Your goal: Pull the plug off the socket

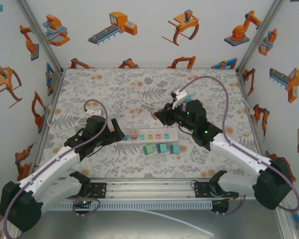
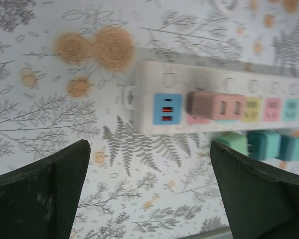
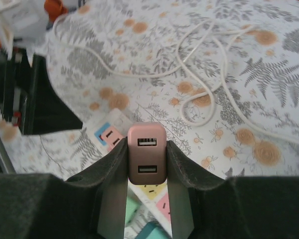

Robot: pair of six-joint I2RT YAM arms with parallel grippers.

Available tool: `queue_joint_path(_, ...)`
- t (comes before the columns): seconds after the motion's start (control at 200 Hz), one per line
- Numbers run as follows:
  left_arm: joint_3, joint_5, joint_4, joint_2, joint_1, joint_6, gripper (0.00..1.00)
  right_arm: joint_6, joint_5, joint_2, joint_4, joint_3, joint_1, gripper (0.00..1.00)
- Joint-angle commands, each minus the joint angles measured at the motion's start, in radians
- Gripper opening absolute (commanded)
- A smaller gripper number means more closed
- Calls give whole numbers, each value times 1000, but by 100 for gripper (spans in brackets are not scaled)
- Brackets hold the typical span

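A white power strip (image 1: 150, 135) with coloured sockets lies mid-table. My right gripper (image 3: 147, 149) is shut on the pink plug (image 3: 146, 154), its two USB slots facing the camera, held above the strip (image 3: 109, 130). The pink socket (image 3: 110, 138) beside the blue one is covered by a second pink plug. From above, the right gripper (image 1: 159, 115) sits just behind the strip. In the left wrist view the second plug (image 2: 215, 106) shows on the strip (image 2: 154, 87). My left gripper (image 2: 149, 194) is open and holds nothing, at the strip's left end (image 1: 117, 135).
Three green and teal blocks (image 1: 162, 148) lie in front of the strip. A white cable (image 3: 199, 74) loops over the table behind it. The enclosure walls stand close on all sides.
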Motion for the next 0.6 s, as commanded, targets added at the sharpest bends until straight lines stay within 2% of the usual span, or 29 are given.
queue_joint_path(0.0, -27, 95, 58, -101, -14, 63, 99, 331, 147, -120, -42, -87, -40, 16)
queue_joint_path(0.16, -37, 201, 123, -188, -39, 107, 98, 518, 180, -324, -93, -226, -135, 15)
queue_joint_path(0.426, 1, 362, 198, -186, -145, 199, 97, 647, 302, -722, -358, -398, -233, 15)
queue_joint_path(0.596, -11, 403, 264, -189, -212, 259, 97, 748, 345, -931, -527, -486, -253, 15)
